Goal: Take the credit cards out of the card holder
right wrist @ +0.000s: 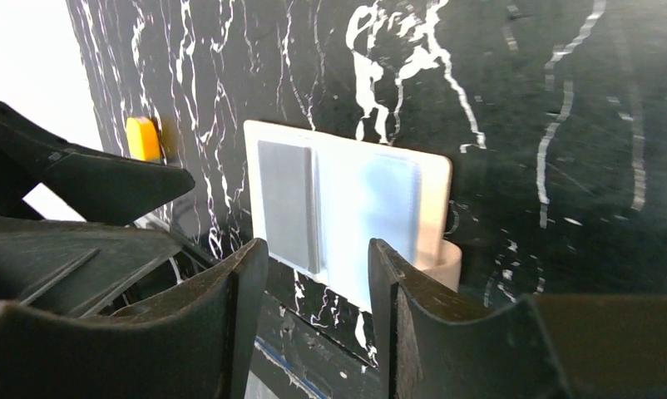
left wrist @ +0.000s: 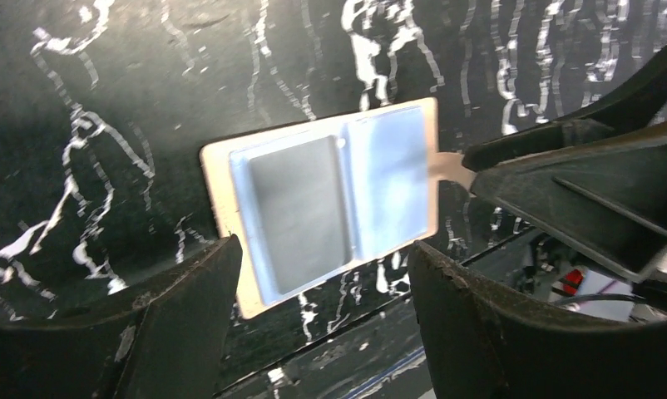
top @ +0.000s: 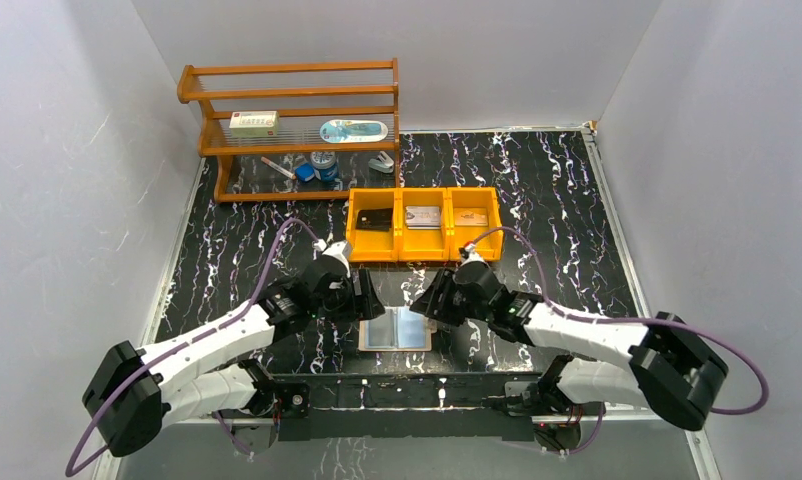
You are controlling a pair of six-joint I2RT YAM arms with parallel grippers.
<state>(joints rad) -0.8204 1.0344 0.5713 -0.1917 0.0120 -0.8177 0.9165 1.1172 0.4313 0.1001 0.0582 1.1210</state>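
The tan card holder [top: 397,328] lies spread open on the black marbled table, its bluish sleeves facing up. A grey credit card [left wrist: 297,208] sits in one sleeve [right wrist: 284,204]; the other sleeve looks clear. My left gripper [top: 362,300] hovers at the holder's left edge, open, nothing between its fingers [left wrist: 326,283]. My right gripper [top: 432,305] hovers at the holder's right edge, open but narrower [right wrist: 318,258], beside the closure tab [left wrist: 449,166]. A black card [top: 375,217], a grey-silver card [top: 423,216] and a brownish card [top: 470,216] lie in the orange tray [top: 424,245].
A wooden shelf [top: 292,95] at the back left carries a small box, a blue-lidded jar and other small items. Grey walls close in both sides. The arms' base rail [top: 407,390] runs just in front of the holder.
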